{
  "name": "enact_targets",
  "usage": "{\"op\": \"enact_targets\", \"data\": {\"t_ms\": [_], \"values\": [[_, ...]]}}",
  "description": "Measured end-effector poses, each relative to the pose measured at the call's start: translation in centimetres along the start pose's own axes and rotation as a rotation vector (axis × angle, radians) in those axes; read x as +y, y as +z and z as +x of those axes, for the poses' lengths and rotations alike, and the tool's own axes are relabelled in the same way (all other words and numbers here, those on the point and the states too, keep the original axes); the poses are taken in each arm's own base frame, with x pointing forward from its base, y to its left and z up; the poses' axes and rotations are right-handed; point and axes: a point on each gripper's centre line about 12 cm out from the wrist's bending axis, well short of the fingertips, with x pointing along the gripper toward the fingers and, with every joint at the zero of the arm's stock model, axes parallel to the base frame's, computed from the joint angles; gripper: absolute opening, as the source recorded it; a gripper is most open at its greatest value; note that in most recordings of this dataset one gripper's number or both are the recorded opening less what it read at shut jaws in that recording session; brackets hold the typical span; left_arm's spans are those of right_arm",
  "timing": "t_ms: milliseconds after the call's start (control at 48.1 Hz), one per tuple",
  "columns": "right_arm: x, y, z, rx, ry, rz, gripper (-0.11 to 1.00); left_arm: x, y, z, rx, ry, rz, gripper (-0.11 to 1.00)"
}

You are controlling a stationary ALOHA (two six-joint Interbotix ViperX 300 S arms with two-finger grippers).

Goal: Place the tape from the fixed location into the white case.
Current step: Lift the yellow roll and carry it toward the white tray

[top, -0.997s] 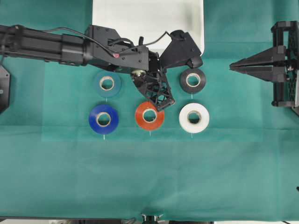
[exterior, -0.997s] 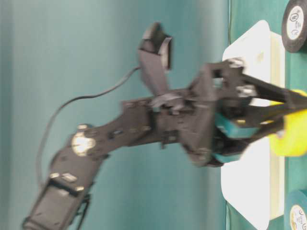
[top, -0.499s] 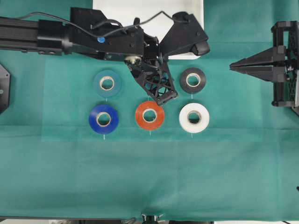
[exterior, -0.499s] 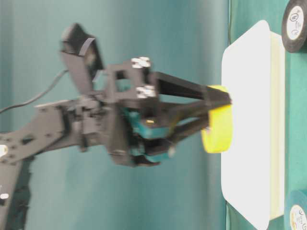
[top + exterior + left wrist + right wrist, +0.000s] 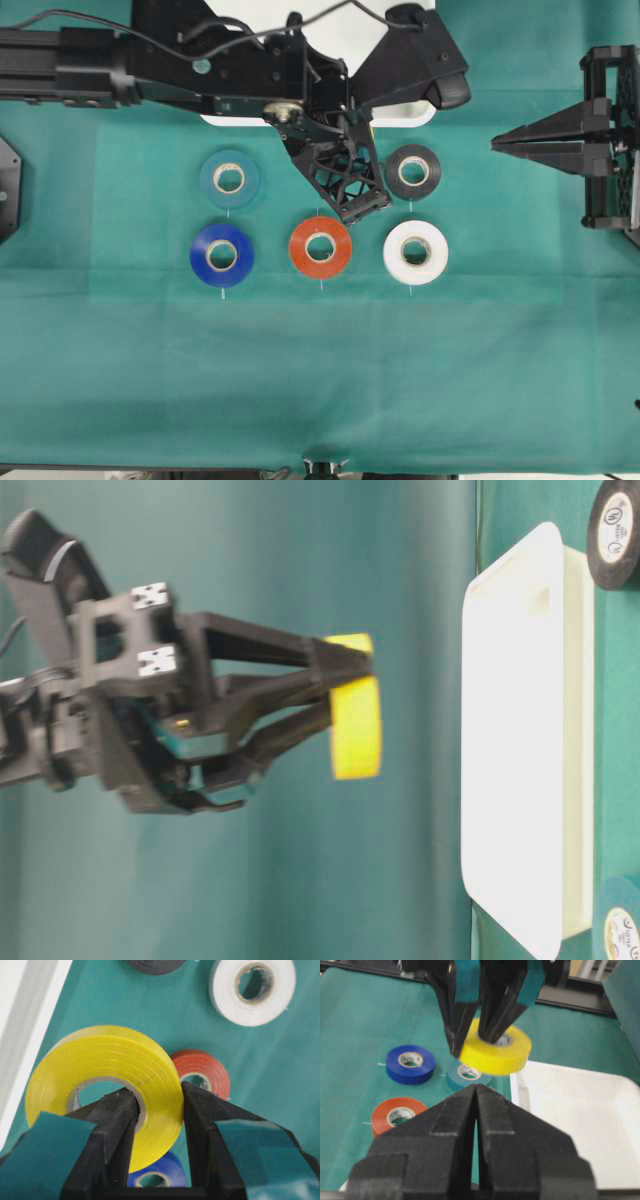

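A: Starting at the near edge of the counter (image 5: 300, 380), what lies there?

B: Bare green cloth, then a near row of rolls: blue roll (image 5: 221, 255), orange-red roll (image 5: 320, 247), white roll (image 5: 415, 252). Behind them sit a teal roll (image 5: 229, 178) and a black roll (image 5: 413, 172), with a gap between those two.

A: And the tape?

B: The tape (image 5: 102, 1087) is off the counter, pinched by the left end effector (image 5: 155, 1110), one finger through the core and one on the outer wall. In the table-level view it hangs clear of everything (image 5: 355, 720).

A: Which way to the white case?

B: Farther back. The white case (image 5: 410, 115) lies at the far edge, mostly hidden overhead by the arm; from the right wrist view the roll hangs beside the case's upper-left corner (image 5: 520, 1082), not yet over its floor. I'd judge the carry has to run toward the far side before any release.

A: The other arm?

B: The right end effector (image 5: 505, 145) sits at the far right, jaws pressed together and empty, well apart from both. The left is clearly the nearer.
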Motion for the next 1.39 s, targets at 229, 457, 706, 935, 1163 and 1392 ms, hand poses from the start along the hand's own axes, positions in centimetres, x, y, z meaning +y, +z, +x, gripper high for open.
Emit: {"op": "enact_targets", "data": {"t_ms": [229, 457, 706, 935, 1163, 1392], "values": [[0.0, 0.0, 0.0, 0.003, 0.000, 0.000, 0.00, 0.0, 0.1, -3.6, -0.039, -0.017, 0.000, 0.24], [0.0, 0.0, 0.0, 0.003, 0.000, 0.000, 0.00, -0.1, 0.3, -5.6, -0.037, -0.012, 0.003, 0.24], [0.0, -0.1, 0.0, 0.005, 0.000, 0.000, 0.00, -0.1, 0.4, -5.9, -0.036, -0.009, 0.005, 0.24], [0.0, -0.1, 0.0, 0.005, 0.000, 0.000, 0.00, -0.1, 0.4, -5.9, -0.038, -0.010, 0.005, 0.24], [0.0, -0.1, 0.0, 0.005, 0.000, 0.000, 0.00, -0.1, 0.4, -5.9, -0.038, -0.010, 0.005, 0.24], [0.0, 0.0, 0.0, 0.003, 0.000, 0.000, 0.00, -0.1, 0.4, -5.9, -0.040, -0.009, 0.005, 0.24]]}}
